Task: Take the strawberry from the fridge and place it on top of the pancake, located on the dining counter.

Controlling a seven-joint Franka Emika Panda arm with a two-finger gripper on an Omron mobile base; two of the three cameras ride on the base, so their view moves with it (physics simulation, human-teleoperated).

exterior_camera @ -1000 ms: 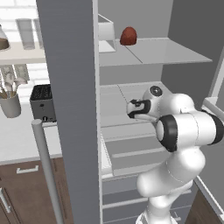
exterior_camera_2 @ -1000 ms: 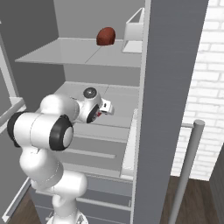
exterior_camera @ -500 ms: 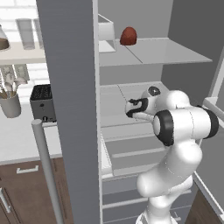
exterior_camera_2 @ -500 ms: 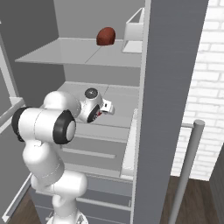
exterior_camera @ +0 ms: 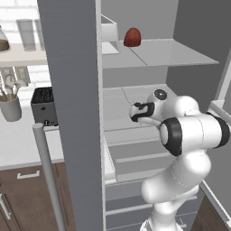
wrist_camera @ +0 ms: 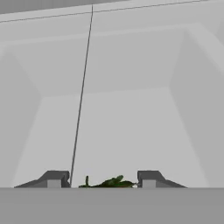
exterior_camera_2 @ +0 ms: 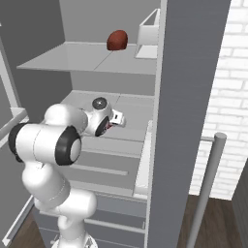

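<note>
**A:** Where is the end effector (exterior_camera: 134, 113)?

**B:** Inside the open fridge (exterior_camera: 76, 113), level with the middle shelf (exterior_camera: 119, 101). From the right base camera, a speck of red shows at its tip.

**A:** And its state?

**B:** In the hand view the two dark fingertips (wrist_camera: 54, 178) stand moderately apart, with the green leafy top of the strawberry (wrist_camera: 109, 183) lying between them. Whether they actually pinch the berry, I cannot tell.

**A:** What sits above?

**B:** On the upper shelf (exterior_camera_2: 82, 58), a dark red dome-shaped lump (exterior_camera_2: 117, 40) beside a pale open box (exterior_camera_2: 149, 36).

**A:** Outside the fridge?

**B:** Left of the door, a black toaster (exterior_camera: 44, 106) and a cup of utensils (exterior_camera: 10, 103) on the white bench (exterior_camera: 22, 144).
</note>
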